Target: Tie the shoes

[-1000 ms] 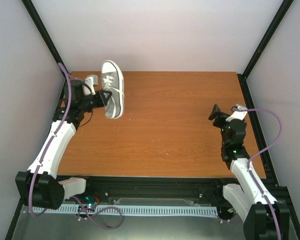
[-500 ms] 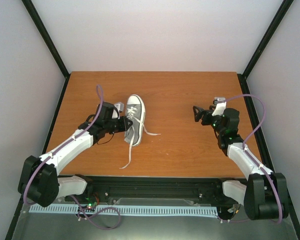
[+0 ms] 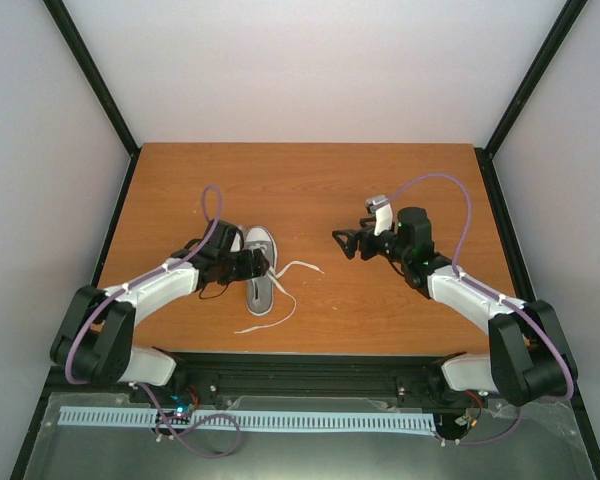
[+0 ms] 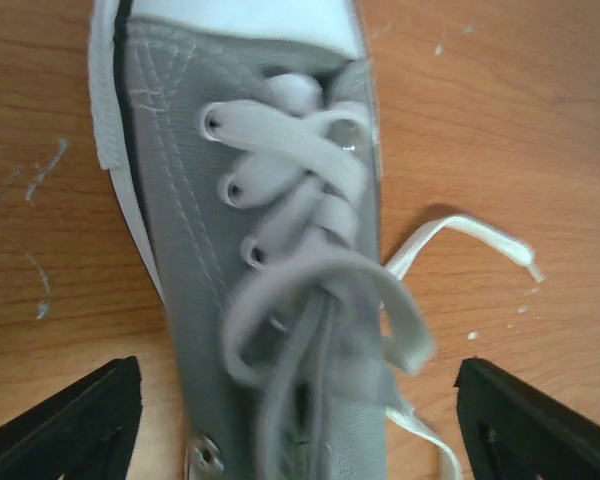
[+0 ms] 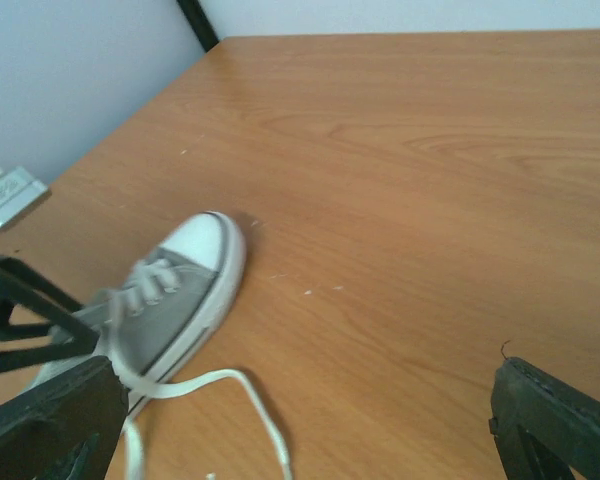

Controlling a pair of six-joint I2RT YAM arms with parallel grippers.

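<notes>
The small grey canvas sneaker with white toe cap [image 3: 260, 275] sits on the brown wooden table [image 3: 400, 180], left of centre, toe toward the far edge. Its long white laces [image 3: 298, 268] are untied and trail loose to the right and the near side. The left gripper [image 4: 298, 372] straddles its laced middle, jaws wide apart, clear of the canvas. The right gripper [image 3: 346, 243] hangs near mid-table, jaws spread on nothing
</notes>
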